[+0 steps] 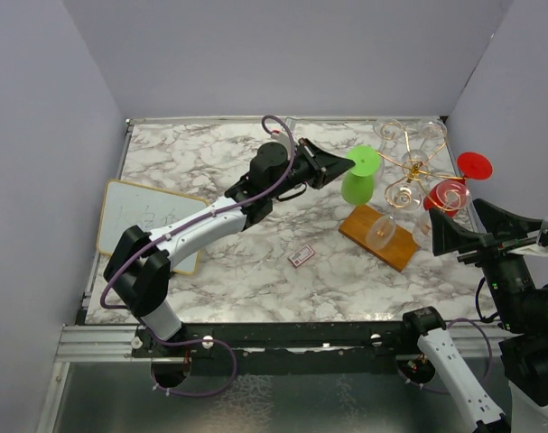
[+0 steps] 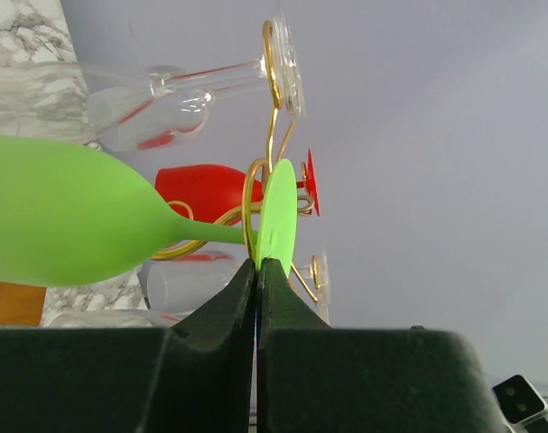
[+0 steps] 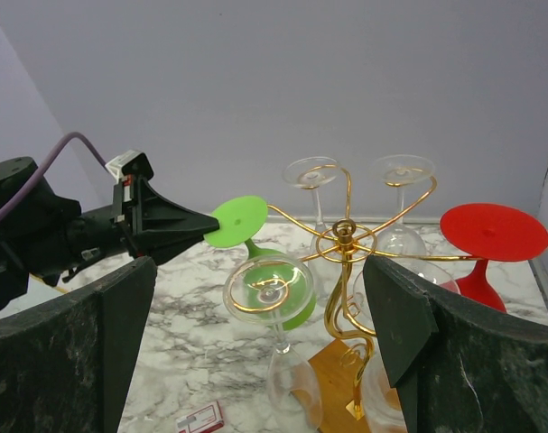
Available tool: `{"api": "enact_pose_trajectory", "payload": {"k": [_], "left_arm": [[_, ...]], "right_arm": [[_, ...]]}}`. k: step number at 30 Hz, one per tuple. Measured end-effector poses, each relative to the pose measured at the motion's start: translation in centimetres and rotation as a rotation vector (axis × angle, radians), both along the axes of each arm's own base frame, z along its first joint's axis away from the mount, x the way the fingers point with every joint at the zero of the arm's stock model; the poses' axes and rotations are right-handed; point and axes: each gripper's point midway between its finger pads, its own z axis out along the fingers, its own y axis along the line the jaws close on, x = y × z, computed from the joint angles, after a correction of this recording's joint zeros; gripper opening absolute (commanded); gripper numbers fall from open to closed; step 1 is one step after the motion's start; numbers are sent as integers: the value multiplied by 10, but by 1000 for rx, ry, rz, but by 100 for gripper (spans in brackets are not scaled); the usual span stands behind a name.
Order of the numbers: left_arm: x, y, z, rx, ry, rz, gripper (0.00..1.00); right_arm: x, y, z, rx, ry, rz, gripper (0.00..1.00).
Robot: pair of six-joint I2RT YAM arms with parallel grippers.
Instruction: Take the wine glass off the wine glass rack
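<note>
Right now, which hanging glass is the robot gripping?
The green wine glass: the left end effector pinches its foot's rim. The red glass and clear glasses hang untouched.

Whiteboard (image 1: 152,223): faint pen marks, nothing legible.
Card (image 1: 301,256) on the table: red print on white, too small to read.
Sticker (image 3: 122,162) behind left gripper (image 3: 204,225): white with dark marks, unreadable.
Readable text: none.

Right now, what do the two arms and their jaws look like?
Left arm: black joints, white links, and a purple cable looping along it. Right arm: mostly black, with a white lower link. Both have black, wedge-shaped jaws.
</note>
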Motion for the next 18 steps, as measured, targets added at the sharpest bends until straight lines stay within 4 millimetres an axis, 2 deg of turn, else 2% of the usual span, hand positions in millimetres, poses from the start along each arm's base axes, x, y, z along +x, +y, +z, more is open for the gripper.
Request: {"api": "enact_pose_trajectory", "payload": {"k": [4, 14, 18], "left_arm": [[3, 0, 7, -14, 9, 15, 0], [5, -1, 44, -74, -36, 44, 0], [6, -6, 45, -76, -37, 44, 0]], "right_arm": [[0, 0, 0, 0, -1, 0, 99], [-3, -1, 1, 3, -10, -2, 99], [-4, -1, 1, 4, -11, -3, 99]]}}
